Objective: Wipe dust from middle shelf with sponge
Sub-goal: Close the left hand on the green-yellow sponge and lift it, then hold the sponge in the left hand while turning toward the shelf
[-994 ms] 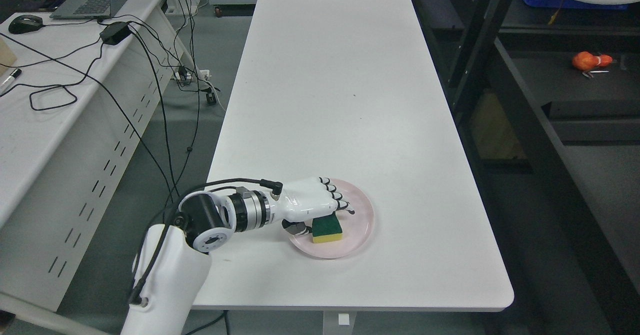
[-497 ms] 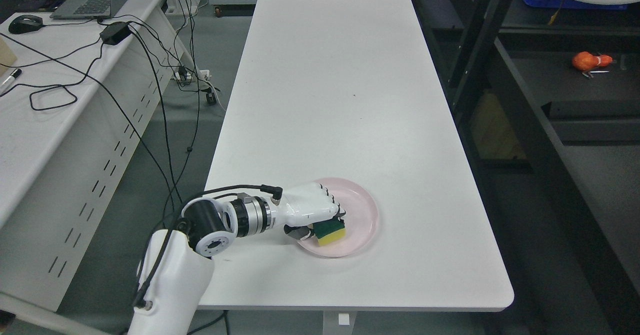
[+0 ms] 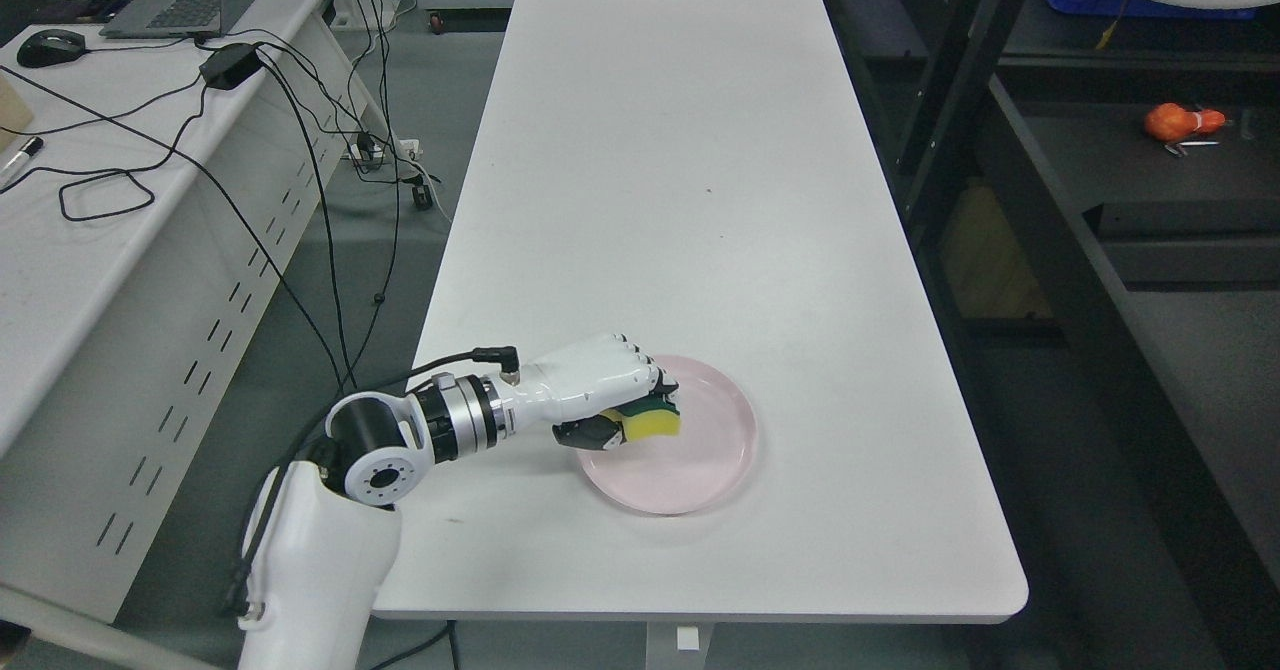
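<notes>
**Left hand grips the sponge above the pink plate**

The left hand [image 3: 598,390] is curled tight around the sponge [image 3: 650,422], fingers [image 3: 640,362] wrapped over its green top and the thumb tucked beneath on the near side. Only the sponge's yellow end and a strip of green show past the knuckles. The sponge sits over the left part of the pink plate [image 3: 700,470], and it appears raised off the plate's surface rather than resting on it.

A second ago the fingers were only draped over the sponge, which lay flat in the plate. Half a second ago the hand had closed on it, low in the plate. Now hand and sponge are higher and drawn a little toward the left, and the plate's floor is bare where the sponge lay.

The left arm enters from the lower left, elbow bent near the white table's [image 3: 680,170] front-left edge, forearm running rightward to the plate, knuckles facing up.
</notes>
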Motion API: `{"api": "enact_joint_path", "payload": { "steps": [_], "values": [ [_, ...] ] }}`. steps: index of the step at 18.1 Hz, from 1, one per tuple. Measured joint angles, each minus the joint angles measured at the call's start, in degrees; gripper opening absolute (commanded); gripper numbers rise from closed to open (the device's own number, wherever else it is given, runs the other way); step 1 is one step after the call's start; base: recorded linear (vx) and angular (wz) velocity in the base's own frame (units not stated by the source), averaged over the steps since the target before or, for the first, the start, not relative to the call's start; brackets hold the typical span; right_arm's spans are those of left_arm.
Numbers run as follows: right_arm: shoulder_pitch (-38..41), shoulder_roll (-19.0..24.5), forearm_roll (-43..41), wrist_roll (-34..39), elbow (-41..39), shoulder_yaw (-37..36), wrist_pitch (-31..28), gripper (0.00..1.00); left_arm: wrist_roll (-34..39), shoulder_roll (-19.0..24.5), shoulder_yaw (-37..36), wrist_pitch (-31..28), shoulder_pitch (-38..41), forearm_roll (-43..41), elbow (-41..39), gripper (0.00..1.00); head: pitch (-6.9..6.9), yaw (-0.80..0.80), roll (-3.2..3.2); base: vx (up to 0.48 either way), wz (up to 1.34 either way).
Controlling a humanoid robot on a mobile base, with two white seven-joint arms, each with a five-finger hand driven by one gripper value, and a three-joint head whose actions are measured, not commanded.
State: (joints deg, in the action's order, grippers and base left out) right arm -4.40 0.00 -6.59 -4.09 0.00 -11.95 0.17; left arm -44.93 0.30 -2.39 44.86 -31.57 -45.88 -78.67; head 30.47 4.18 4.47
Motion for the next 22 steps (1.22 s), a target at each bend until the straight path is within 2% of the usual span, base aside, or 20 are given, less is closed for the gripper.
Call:
{"api": "enact_joint_path", "payload": {
  "steps": [1, 6, 13, 17, 22],
  "values": [
    [0.0, 0.0, 0.0, 0.0, 0.0, 0.0, 0.0, 1.0, 0.54, -0.02, 0.84, -0.94, 0.04, 2.9, 0.0, 0.0, 0.0, 0.0, 0.0, 0.0, 0.0],
    [0.0, 0.0, 0.0, 0.01, 0.0, 0.0, 0.0, 1.0, 5.54, -0.15, 4.34, -8.22, 2.27, 25.13, -0.73, 0.0, 0.0, 0.0, 0.0, 0.0, 0.0],
    [-0.01, 0.0, 0.0, 0.01, 0.0, 0.0, 0.0, 1.0, 14.15, -0.22, 6.6, -16.94, 8.28, 48.44, -3.46, 0.0, 0.0, 0.0, 0.0, -0.018, 0.0],
    [-0.01, 0.0, 0.0, 0.2, 0.0, 0.0, 0.0, 1.0, 26.54, -0.25, 6.9, -20.7, 11.69, 54.04, -5.08, 0.0, 0.0, 0.0, 0.0, -0.125, -0.13],
    [0.01, 0.0, 0.0, 0.23, 0.0, 0.0, 0.0, 1.0, 29.79, -0.27, 5.85, -21.16, 14.31, 56.53, -7.04, 0.0, 0.0, 0.0, 0.0, -0.188, -0.31]
  ]
}}
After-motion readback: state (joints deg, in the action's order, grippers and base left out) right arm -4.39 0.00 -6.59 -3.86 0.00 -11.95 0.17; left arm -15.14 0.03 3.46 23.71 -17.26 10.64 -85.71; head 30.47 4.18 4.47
